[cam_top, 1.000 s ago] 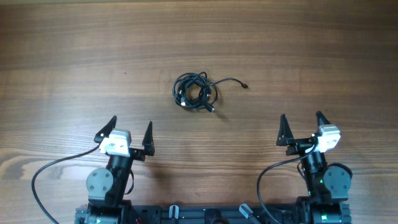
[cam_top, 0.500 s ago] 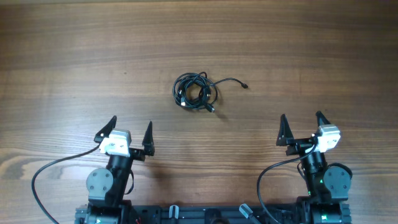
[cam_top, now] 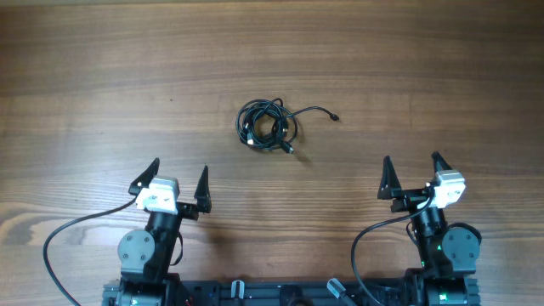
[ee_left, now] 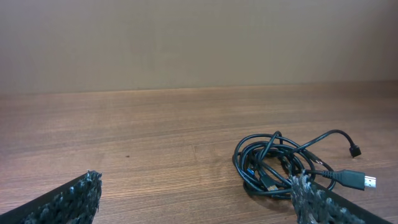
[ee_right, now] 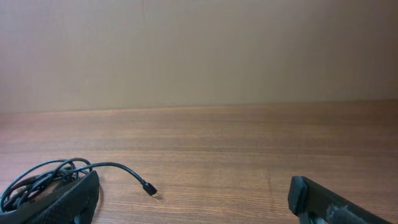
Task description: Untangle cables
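Note:
The cables lie as one knotted black coil on the wooden table, a little above its middle. One loose strand runs right from the coil to a small dark plug. My left gripper stands open near the front left, well short of the coil. My right gripper stands open at the front right, also apart from it. In the left wrist view the coil sits ahead and to the right, with a metal-tipped plug. In the right wrist view the coil is at the far left, with the loose plug beside it.
Thin black wires loop from both grippers at the table's front edge. A plain beige wall stands behind the far edge of the table.

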